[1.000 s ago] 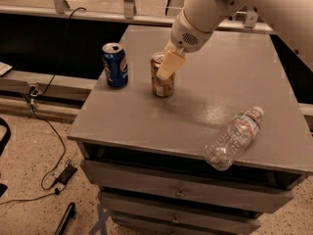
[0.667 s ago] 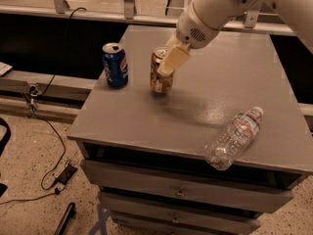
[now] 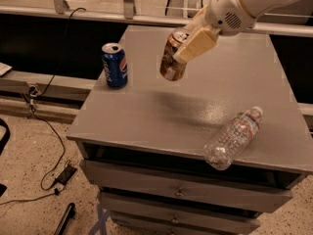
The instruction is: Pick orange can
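Coppery orange metal showed where the orange can (image 3: 169,65) hung in the air above the grey cabinet (image 3: 146,116), over the rear middle of its top and touching none of it. A soft shadow lay on the top beneath it. The can was tilted, its silver end leaning toward the cabinet's back.

The gripper (image 3: 180,52) was clamped on the can. One cream finger (image 3: 198,40) pressed across the can's side, and the other was hidden behind it. The white arm (image 3: 234,9) reached in from above the cabinet's back right corner.

A blue can (image 3: 115,65) stood upright on the cabinet's top near its left edge as seen. A clear plastic bottle (image 3: 234,137) lay on its side near the cabinet's front right corner, cap toward the back. Drawers (image 3: 181,190) ran along the cabinet's front. A black cable (image 3: 49,146) trailed on the speckled floor left of the cabinet.
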Controlling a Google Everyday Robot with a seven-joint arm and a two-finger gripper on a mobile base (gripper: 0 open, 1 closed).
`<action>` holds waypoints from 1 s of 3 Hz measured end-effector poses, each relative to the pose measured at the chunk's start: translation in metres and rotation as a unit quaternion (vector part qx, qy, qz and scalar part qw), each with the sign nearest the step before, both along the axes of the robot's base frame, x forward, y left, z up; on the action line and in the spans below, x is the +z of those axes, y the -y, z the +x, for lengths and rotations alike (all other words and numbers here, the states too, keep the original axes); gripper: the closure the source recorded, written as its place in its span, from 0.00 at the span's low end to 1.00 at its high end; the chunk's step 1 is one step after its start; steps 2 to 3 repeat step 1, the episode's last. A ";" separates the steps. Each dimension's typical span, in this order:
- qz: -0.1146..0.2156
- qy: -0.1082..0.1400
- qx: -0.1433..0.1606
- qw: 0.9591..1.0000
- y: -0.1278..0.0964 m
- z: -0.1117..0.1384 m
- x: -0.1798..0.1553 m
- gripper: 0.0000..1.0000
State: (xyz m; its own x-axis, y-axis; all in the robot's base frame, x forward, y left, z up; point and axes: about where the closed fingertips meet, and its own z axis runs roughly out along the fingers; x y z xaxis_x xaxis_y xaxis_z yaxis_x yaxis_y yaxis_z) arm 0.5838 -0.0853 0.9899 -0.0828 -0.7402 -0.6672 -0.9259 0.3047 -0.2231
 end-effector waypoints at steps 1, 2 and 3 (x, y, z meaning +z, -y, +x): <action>0.002 0.001 -0.001 1.000 0.002 -0.001 0.001 1.00; 0.002 0.001 -0.001 1.000 0.002 -0.001 0.001 1.00; 0.002 0.001 -0.001 1.000 0.002 -0.001 0.001 1.00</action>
